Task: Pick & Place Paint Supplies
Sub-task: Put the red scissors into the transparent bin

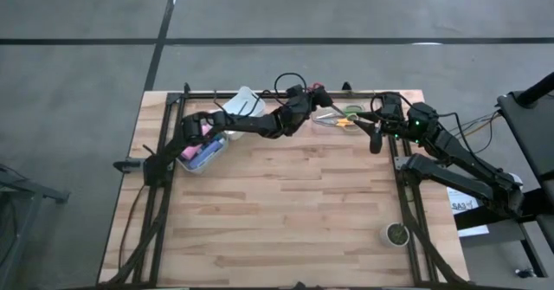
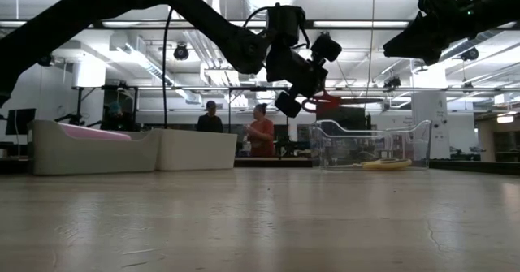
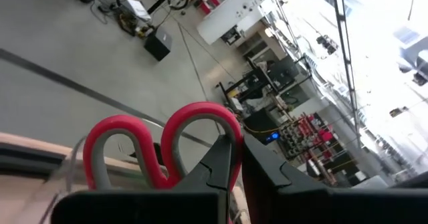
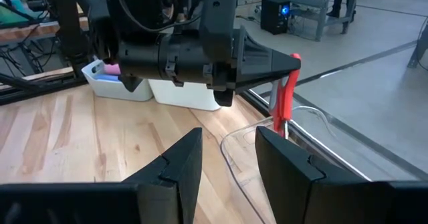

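L jaws (image 4: 294, 63) lifting red scissors (image 3: 160, 150)
We see them clamped on the scissors above clear bin (image 2: 370, 146); R jaws (image 4: 224, 164) gape nearby; pink bottle (image 1: 206, 134) well apart.

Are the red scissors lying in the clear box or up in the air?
Up in the air. The left claw pinches the red scissors, which hang above the clear box.

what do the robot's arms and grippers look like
Both arms are dark, jointed links with black cables looping along them. The left gripper has tapered black fingers; the right gripper has broad, flat black fingers. The right arm shows small green lights near its wrist.
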